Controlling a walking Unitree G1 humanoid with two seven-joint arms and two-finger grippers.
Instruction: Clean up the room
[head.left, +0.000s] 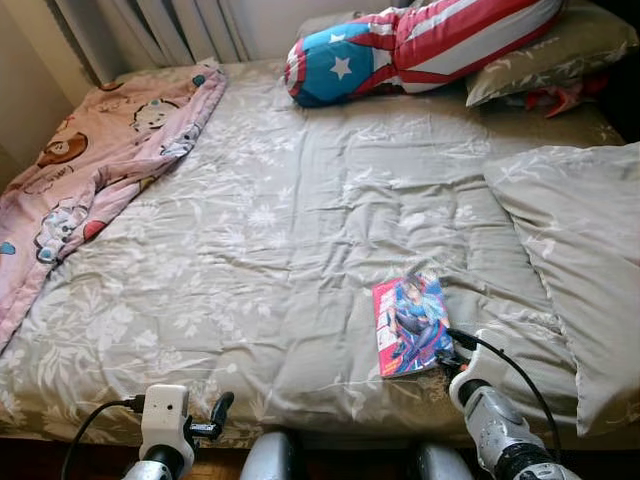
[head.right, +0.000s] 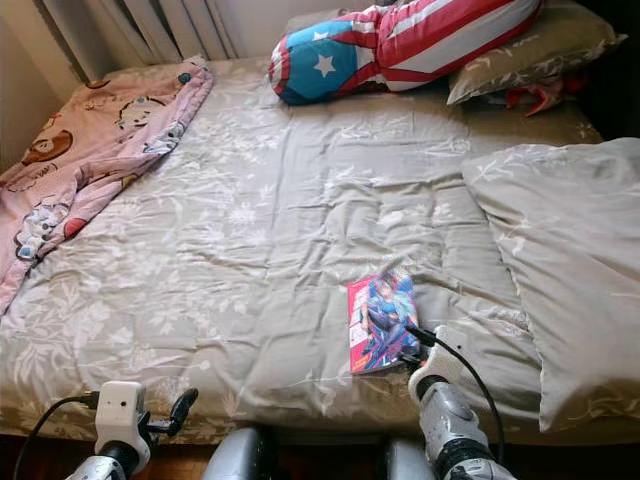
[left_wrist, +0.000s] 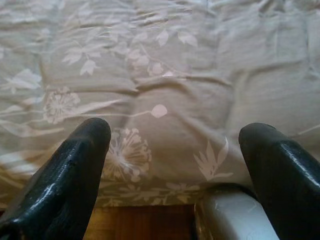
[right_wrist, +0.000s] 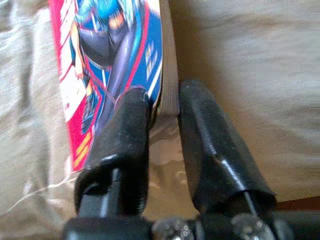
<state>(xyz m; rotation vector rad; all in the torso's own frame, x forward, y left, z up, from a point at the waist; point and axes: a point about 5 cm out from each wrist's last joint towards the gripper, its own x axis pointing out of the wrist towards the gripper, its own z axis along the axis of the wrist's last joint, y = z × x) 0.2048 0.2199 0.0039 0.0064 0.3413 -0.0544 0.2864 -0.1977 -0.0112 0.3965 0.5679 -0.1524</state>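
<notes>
Now right pincer (right_wrist: 162, 100) straddling comic book (head.left: 411, 324) corner — bedspread (head.left: 270, 250) beneath

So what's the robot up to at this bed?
The right gripper is at the near corner of a comic book lying on the grey floral bedspread, its two fingers closing on the book's edge. The book is tilted, its right edge raised. The left gripper hangs open at the bed's near edge, holding nothing.
</notes>
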